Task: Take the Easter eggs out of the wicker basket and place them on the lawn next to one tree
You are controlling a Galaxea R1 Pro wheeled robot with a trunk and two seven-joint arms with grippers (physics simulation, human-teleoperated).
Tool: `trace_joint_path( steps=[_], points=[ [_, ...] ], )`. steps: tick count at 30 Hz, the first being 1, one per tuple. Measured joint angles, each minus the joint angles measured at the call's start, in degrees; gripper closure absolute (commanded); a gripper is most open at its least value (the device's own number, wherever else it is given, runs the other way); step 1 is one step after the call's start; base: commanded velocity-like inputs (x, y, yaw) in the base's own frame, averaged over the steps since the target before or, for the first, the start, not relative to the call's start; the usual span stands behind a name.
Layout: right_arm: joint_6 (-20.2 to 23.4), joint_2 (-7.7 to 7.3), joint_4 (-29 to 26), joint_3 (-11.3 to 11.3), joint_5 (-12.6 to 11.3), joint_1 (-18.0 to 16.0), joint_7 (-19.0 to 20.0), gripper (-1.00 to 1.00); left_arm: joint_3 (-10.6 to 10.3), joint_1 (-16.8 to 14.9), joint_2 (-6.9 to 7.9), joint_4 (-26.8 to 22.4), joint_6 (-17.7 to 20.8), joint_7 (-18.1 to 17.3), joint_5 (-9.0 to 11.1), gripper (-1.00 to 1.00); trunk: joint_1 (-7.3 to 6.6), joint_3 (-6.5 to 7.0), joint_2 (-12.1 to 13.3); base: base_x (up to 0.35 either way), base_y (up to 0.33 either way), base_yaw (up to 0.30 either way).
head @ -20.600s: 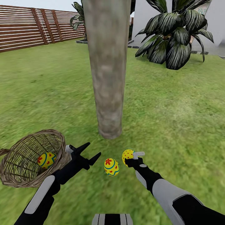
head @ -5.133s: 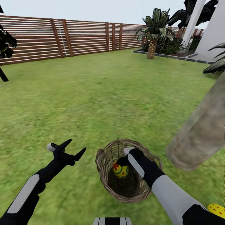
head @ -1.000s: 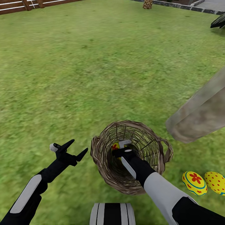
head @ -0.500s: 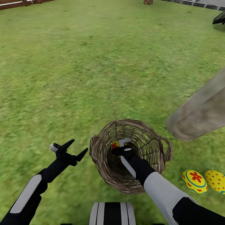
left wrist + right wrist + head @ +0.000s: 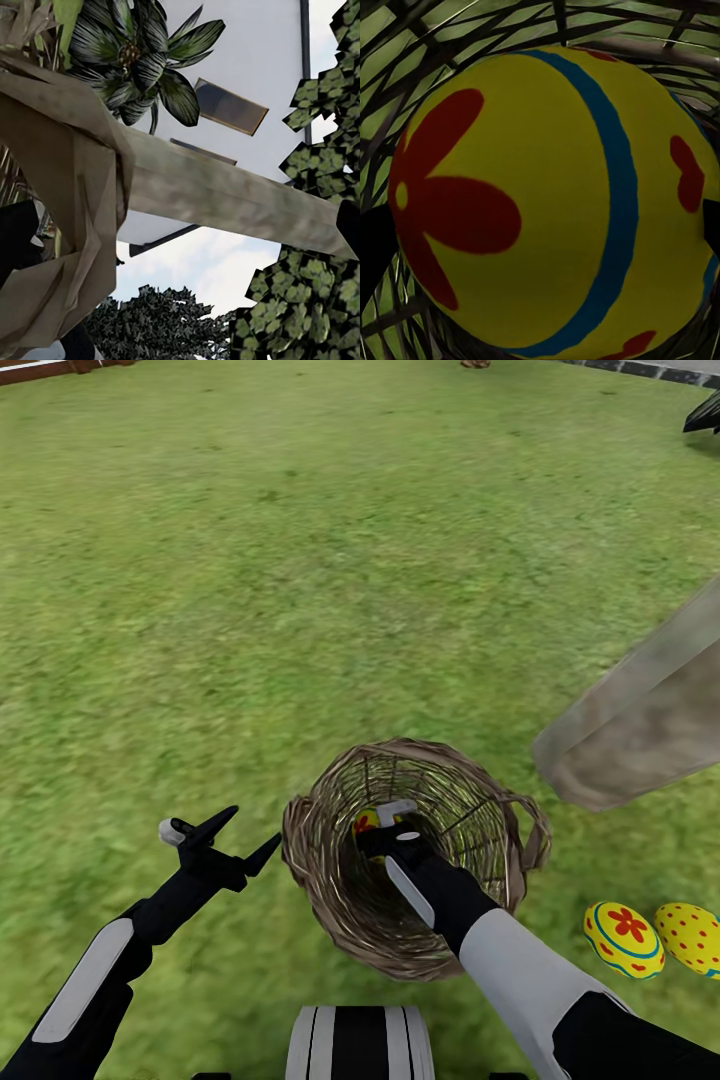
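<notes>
- The wicker basket (image 5: 350, 920) lies on the lawn (image 5: 250, 610), tipped so its open mouth faces up toward the robot's head.
- The basket's loop handle sticks out on the side toward the tree.
- The right hand (image 5: 385, 825) is reaching down inside the basket.
- One egg in the basket (image 5: 366, 822) peeks out just beside the right hand's fingertips.
- In the right wrist view that egg (image 5: 547, 202) looks very big and close. It is yellow with a red flower and a blue band.
- Dark finger shapes sit at both side edges of that view, with the egg between them. I cannot tell if the right hand is squeezing the egg or only sits around it.
- The basket's woven sticks (image 5: 427, 45) show behind the egg in the right wrist view.
- The left hand (image 5: 240, 835) hangs over the grass just beside the basket. Its two fingers are spread wide and it holds nothing.
- The tree (image 5: 640, 710) has a thick grey-beige trunk that meets the grass on the robot's right side, near the basket.
- The flower egg (image 5: 623, 940) and the dotted egg (image 5: 690, 940) lie on the grass near the foot of the tree. They are just beside each other and outside the basket.
- In the left wrist view the tree trunk (image 5: 225, 195) crosses in front of a white house wall (image 5: 247, 67), with a palm-like plant (image 5: 142, 60) and green leaves (image 5: 315, 300) around it.
</notes>
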Motion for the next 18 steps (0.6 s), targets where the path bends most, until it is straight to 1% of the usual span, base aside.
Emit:
trace_joint_path(
  steps=[8, 10, 12, 18],
  points=[
    [-0.11, 0.00, 0.44, 0.03, -0.35, 0.01, 0.04, 1.00, 0.00, -0.02, -0.02, 0.06, 0.00, 0.09, 0.01, -1.00, -0.02, 0.22, 0.01, 0.000, 0.000, 0.000],
    [-0.08, -0.01, 0.41, 0.03, -0.40, 0.01, 0.00, 1.00, -0.01, -0.02, -0.03, 0.80, -0.01, 0.05, -0.02, -1.00, -0.02, 0.22, 0.01, 0.000, 0.000, 0.000],
    [-0.18, 0.01, 1.23, 0.05, -1.00, 0.02, 0.02, 1.00, -0.01, -0.03, -0.09, 1.24, 0.01, 0.01, 0.02, -1.00, -0.07, 0.65, 0.04, 0.000, 0.000, 0.000],
    [-0.17, 0.02, 1.24, 0.05, -0.97, 0.02, 0.04, 1.00, -0.01, -0.03, -0.09, 1.38, 0.00, 0.00, 0.02, -1.00, -0.07, 0.66, 0.04, 0.000, 0.000, 0.000]
  ],
)
